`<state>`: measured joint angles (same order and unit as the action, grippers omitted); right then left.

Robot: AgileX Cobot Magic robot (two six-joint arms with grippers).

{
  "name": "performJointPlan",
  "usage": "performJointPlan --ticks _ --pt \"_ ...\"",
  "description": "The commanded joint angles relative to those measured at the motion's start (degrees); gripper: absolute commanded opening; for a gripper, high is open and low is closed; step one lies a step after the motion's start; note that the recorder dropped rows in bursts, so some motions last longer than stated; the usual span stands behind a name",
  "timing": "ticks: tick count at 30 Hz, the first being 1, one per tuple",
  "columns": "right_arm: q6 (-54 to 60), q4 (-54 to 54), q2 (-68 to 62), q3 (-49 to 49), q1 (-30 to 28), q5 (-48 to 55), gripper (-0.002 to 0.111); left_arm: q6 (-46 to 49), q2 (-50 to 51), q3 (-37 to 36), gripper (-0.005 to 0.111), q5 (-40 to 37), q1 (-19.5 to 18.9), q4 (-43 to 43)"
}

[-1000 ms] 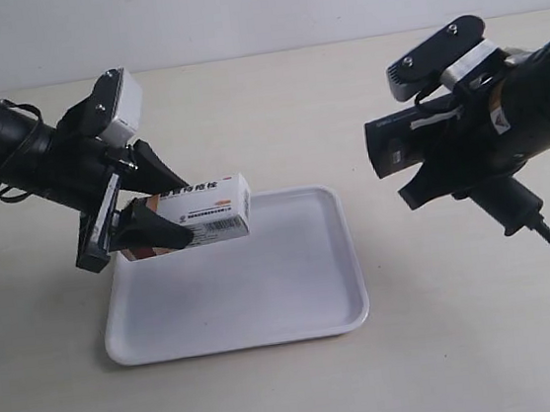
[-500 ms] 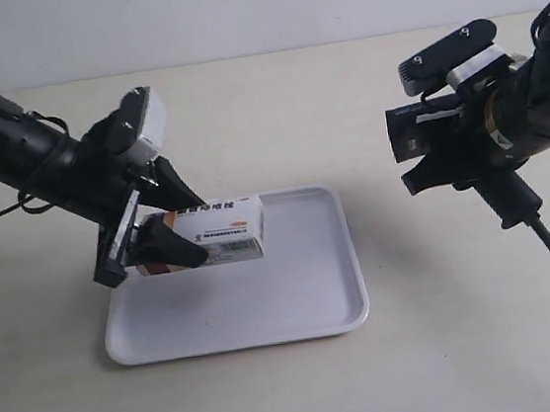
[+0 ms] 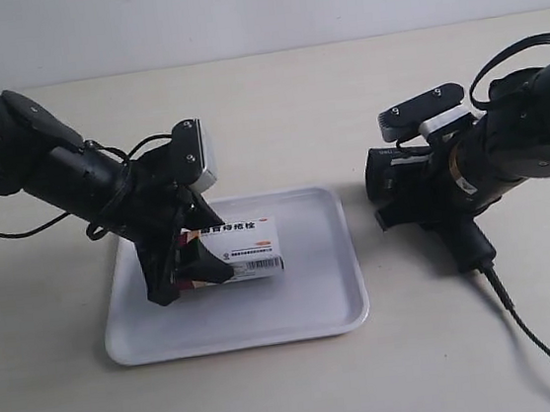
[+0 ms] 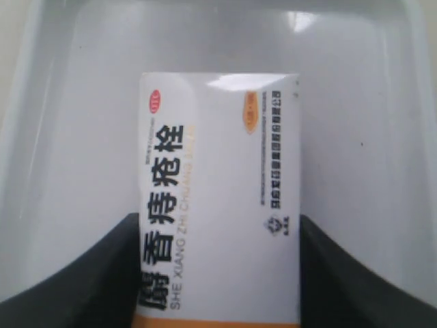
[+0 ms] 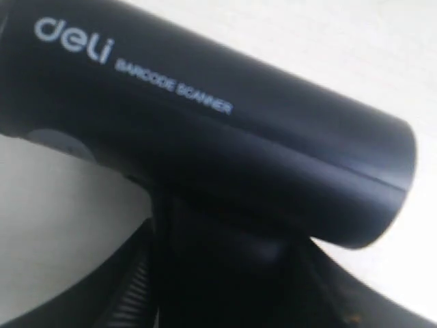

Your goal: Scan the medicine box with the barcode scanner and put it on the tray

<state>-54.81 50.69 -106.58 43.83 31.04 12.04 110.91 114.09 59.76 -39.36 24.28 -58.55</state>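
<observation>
While the tray [image 3: 306,307] lies flat on the table [image 3: 273,97], the left gripper [image 4: 218,273] clamps the medicine box [image 3: 243,249] low over it; contact cannot be told. Right gripper [image 5: 225,273] grips the barcode scanner [image 3: 422,189] beside the tray.

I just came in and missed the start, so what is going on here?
The left gripper holds the medicine box low over the tray; whether the box already touches it cannot be told. The left wrist view shows the carton clamped between the dark fingers. The right gripper holds the barcode scanner beside the tray, its cable trailing over the table.
</observation>
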Motion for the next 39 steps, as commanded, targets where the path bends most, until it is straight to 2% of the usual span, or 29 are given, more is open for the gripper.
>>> performJointPlan --ticks 1,2,3,6,7,11,12,14,17,19,23,26,29,34,36,39 --pt "-3.24 0.25 -1.16 -0.02 -0.08 0.04 0.050 -2.25 -0.04 -0.22 0.065 0.32 0.45 -3.75" --pt "-5.16 0.25 -1.06 0.09 -0.08 0.04 0.064 -3.49 -0.04 -0.22 0.077 -0.70 0.45 -2.24" --pt "-5.72 0.25 -0.78 0.09 -0.08 0.24 0.072 -3.49 -0.04 -0.22 0.085 -0.83 0.45 -0.89" --pt "-5.62 0.25 1.15 0.09 -0.08 0.93 0.091 -3.49 -0.04 -0.22 0.103 -1.41 0.33 0.43" --pt "-5.48 0.25 3.68 0.09 -0.08 3.26 0.092 -3.49 -0.68 -0.08 0.105 -1.35 0.08 0.43" --pt "-2.80 -2.43 14.53 0.09 -0.08 14.63 0.082 -9.98 -5.36 2.10 0.105 -3.60 -0.55 0.59" --pt "-0.68 -4.45 18.35 0.09 -0.08 18.49 0.073 -14.42 -7.44 2.83 0.105 -5.54 -1.06 1.00" --pt "1.14 -8.30 25.75 -0.17 -0.08 19.96 0.058 -16.65 -11.54 3.48 0.102 -9.48 -2.17 1.11" --pt "3.25 -11.63 37.52 -2.04 0.82 16.19 0.023 -18.81 -18.67 3.48 0.088 -13.81 -4.05 -1.23" --pt "3.25 -11.51 45.77 -4.11 1.91 15.13 0.002 -21.85 -23.50 3.48 0.066 -15.61 -5.34 -2.25" --pt "1.45 -11.18 61.59 -11.09 2.98 12.30 0.000 -25.48 -32.02 0.31 0.000 -14.41 -6.29 -3.91" --pt "1.87 -11.15 71.34 -18.90 2.98 6.20 0.000 -25.48 -37.93 -6.74 0.005 -7.64 -5.91 -6.76" --pt "1.98 -11.15 79.66 -26.09 2.98 2.80 0.000 -25.32 -44.90 -17.68 0.005 4.83 -4.85 -11.22" --pt "1.71 -11.26 89.75 -32.05 2.98 1.81 0.000 -21.05 -58.14 -34.39 0.005 24.63 -2.49 -24.77" --pt "1.71 -11.26 92.12 -32.44 2.98 2.10 0.000 -21.05 -62.38 -38.57 0.005 26.82 -2.49 -28.13" --pt "1.71 -11.26 94.59 -32.44 2.98 1.98 0.000 -21.05 -67.71 -42.88 0.005 25.20 -2.49 -29.46"
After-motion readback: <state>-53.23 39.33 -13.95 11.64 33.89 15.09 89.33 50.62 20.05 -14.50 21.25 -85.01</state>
